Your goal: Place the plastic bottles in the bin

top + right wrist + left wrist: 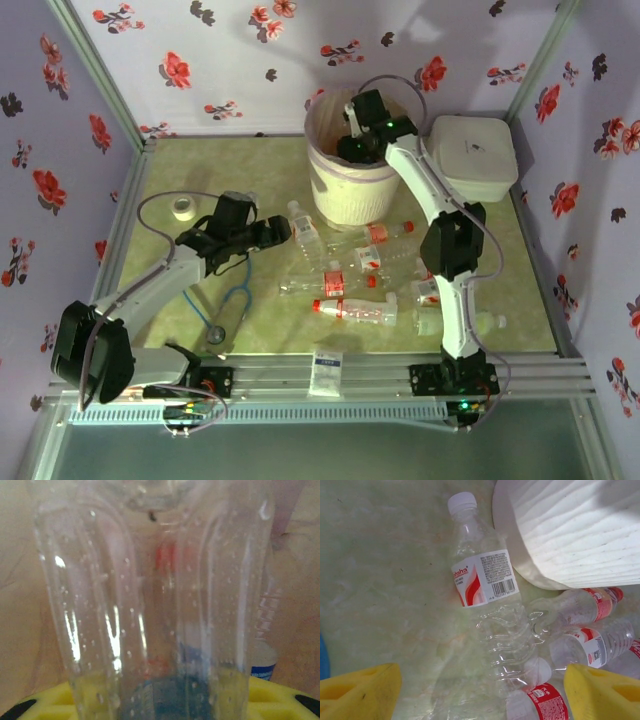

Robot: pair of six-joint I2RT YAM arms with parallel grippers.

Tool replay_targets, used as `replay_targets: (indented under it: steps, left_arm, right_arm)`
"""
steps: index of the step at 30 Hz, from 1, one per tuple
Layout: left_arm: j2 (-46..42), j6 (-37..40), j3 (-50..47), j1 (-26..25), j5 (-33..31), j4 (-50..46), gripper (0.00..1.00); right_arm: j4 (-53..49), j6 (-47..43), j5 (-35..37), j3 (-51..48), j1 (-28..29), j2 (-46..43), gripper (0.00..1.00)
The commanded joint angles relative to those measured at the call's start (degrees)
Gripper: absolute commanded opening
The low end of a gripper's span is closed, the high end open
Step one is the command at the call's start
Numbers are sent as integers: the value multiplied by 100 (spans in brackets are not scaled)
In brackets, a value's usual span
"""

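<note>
In the bin (345, 195), plastic bottles (150, 605).

left gripper (482, 687) wide, right arm (430, 190) outstretched

Fingertips of right claw (360, 143) not discernible inside mouth of round cream-white ribbed plastic bin (345, 190), far edge of worktop (510, 270). Right wrist view: clear plastic bottle (150, 605) blurred, cut off top and bottom; yellow pads (275, 700) cut by lower edge, grip not tellable; blue-banded shape (263, 666) behind, too blurred to name. Far right corner: white rounded-square lidded box (480, 150) partly behind right arm (440, 240). On left claw (482, 675), yellow fingers (360, 692) cut by lower edge; blue sliver (322, 655) at left edge unidentifiable.
</note>
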Motion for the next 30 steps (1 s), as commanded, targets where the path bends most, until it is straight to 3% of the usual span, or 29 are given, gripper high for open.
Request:
replay_targets:
  steps: [1, 5, 13, 17, 30]
  left_arm:
    - [-158, 96, 88, -37, -208, -224, 85]
    - [-338, 194, -71, -41, -219, -227, 88]
    - [-457, 358, -92, -50, -213, -307, 100]
    - [-380, 377, -48, -59, -218, -296, 100]
    - [67, 334, 250, -255, -329, -360, 100]
  right_arm:
    - [-258, -84, 203, -66, -51, 425, 54]
    - [-48, -28, 180, -313, -54, 523, 60]
    - [-43, 131, 52, -239, -40, 595, 88]
    - [-264, 72, 132, 56, -26, 407, 99]
    - [-498, -32, 478, 340, -12, -1121, 99]
